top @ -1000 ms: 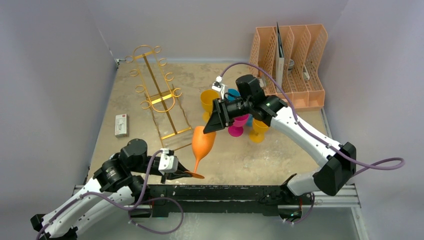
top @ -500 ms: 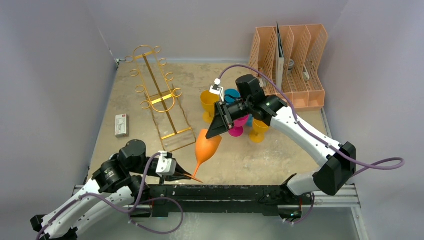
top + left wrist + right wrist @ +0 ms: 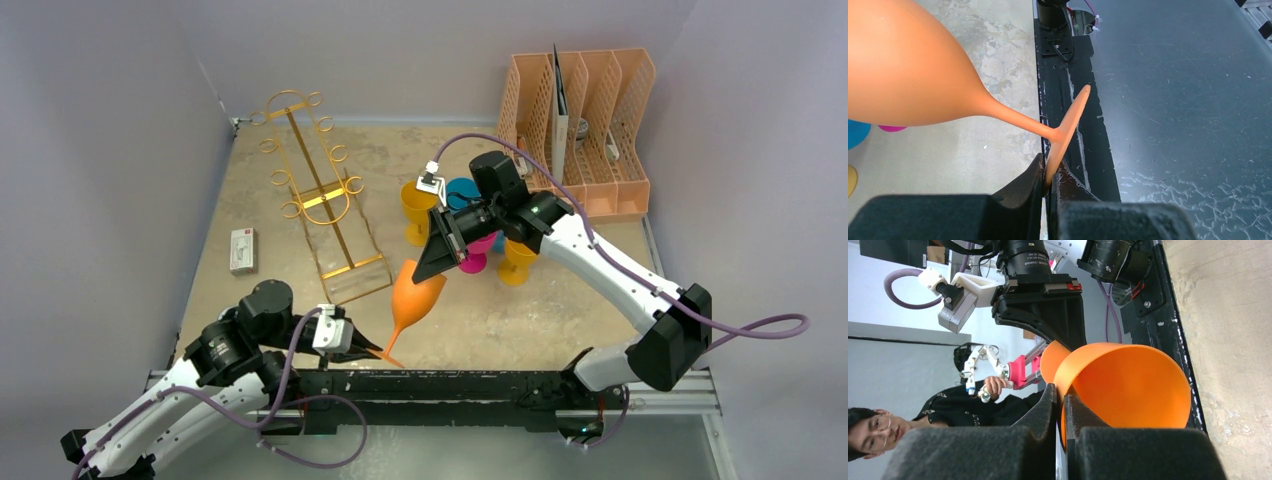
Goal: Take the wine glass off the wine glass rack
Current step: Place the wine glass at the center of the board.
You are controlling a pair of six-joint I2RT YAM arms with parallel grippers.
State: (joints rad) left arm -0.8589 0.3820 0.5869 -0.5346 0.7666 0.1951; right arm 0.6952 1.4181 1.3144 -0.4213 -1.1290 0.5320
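Your tan table carries the gold wine glass rack at left, a small white box near it, coloured goblets mid-table, and a peach file organiser back right.

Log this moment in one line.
left gripper: shut on wine glass foot | right gripper: shut on its rim | wine glass rack: glass off it

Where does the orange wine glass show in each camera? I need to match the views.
Top external: orange wine glass low centre, tilted, clear of the gold rack.
Left wrist: bowl upper left, stem running down to the foot pinched in the left gripper.
Right wrist: open bowl centre right, rim pinched in the right gripper.
Shared landmark: the black base rail at the near table edge.
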